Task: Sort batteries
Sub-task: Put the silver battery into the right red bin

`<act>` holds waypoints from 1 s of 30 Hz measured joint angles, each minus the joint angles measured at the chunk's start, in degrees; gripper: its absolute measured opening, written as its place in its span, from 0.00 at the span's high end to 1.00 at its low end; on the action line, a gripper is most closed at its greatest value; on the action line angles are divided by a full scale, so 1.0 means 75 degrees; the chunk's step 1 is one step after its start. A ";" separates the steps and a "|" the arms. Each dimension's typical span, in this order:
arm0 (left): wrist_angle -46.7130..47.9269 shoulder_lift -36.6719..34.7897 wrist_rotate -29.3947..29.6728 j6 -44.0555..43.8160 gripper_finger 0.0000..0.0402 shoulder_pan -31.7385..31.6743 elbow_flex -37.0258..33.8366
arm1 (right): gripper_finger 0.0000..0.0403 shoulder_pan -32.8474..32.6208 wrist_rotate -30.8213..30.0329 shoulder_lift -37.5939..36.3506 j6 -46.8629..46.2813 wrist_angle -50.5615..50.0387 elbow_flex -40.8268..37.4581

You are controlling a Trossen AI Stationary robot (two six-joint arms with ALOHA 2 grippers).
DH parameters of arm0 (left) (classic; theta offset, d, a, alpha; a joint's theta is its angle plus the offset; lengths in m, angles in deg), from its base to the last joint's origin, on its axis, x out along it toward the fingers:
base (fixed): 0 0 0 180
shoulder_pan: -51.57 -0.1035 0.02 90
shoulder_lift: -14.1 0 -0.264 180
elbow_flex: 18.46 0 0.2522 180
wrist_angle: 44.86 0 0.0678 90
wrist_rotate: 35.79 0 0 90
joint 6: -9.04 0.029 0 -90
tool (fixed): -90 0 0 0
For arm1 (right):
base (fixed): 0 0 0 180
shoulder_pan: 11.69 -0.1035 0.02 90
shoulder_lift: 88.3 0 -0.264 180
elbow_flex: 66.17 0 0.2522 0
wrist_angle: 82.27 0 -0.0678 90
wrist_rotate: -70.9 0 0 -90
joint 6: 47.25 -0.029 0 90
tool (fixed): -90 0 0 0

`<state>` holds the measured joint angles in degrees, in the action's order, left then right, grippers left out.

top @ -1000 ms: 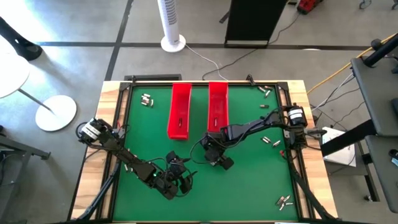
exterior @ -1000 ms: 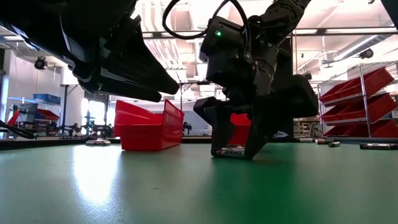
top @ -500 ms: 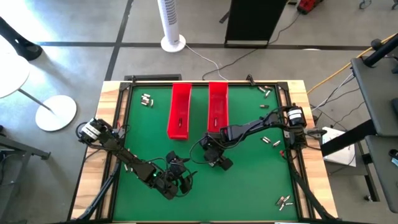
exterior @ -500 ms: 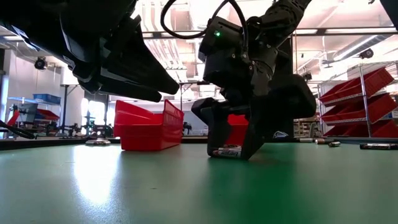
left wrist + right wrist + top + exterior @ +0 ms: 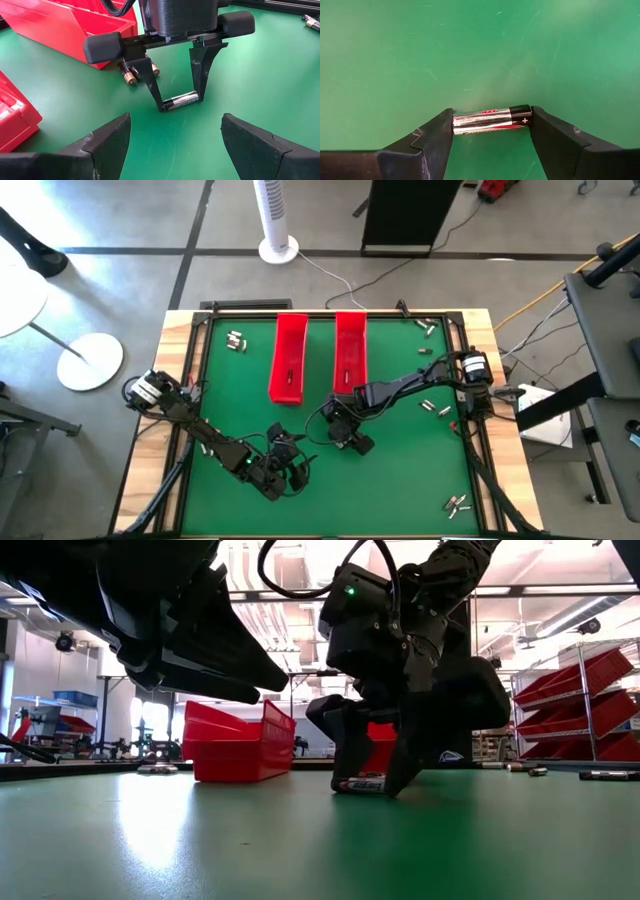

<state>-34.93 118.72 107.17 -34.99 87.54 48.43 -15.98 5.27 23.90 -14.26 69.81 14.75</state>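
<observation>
While down on the mat, right claw [image 5: 491,131] pinching battery [image 5: 491,120] lengthwise.

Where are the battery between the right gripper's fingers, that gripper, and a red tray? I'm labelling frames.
battery [image 5: 491,120]: right wrist view, middle of its body.
right gripper [image 5: 179,102]: left wrist view, between its fingertips.
red tray [image 5: 289,360]: high view, the left tray's wall.

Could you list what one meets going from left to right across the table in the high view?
Battery cluster → left red tray → right red tray → right gripper, closed end-to-end on a battery → batteries by the right edge.
</observation>
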 joint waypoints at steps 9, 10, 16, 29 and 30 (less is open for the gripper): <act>-0.0001 0.0000 0.0001 0.0000 0.29 0.0000 0.0000 | 0.40 -0.0001 -0.0021 0.0000 0.0000 0.0012 0.0000; -0.0001 0.0000 -0.0001 0.0000 0.29 0.0000 0.0000 | 0.41 -0.0001 -0.0024 0.0000 0.0000 0.0010 0.0000; 0.0001 0.0000 -0.0001 0.0000 0.29 0.0000 0.0000 | 0.42 -0.0020 -0.0212 -0.0096 -0.0195 -0.0128 0.0067; 0.0002 0.0000 -0.0001 -0.0002 0.29 0.0000 -0.0003 | 0.42 -0.0039 -0.0482 -0.0599 -0.0402 -0.0421 0.0086; 0.0002 0.0000 -0.0001 -0.0002 0.29 0.0002 -0.0003 | 0.42 -0.0039 -0.0482 -0.0629 -0.0410 -0.0479 0.0118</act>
<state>-34.92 118.72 107.16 -35.01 87.55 48.40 -16.27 1.66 19.18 -17.33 66.22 15.64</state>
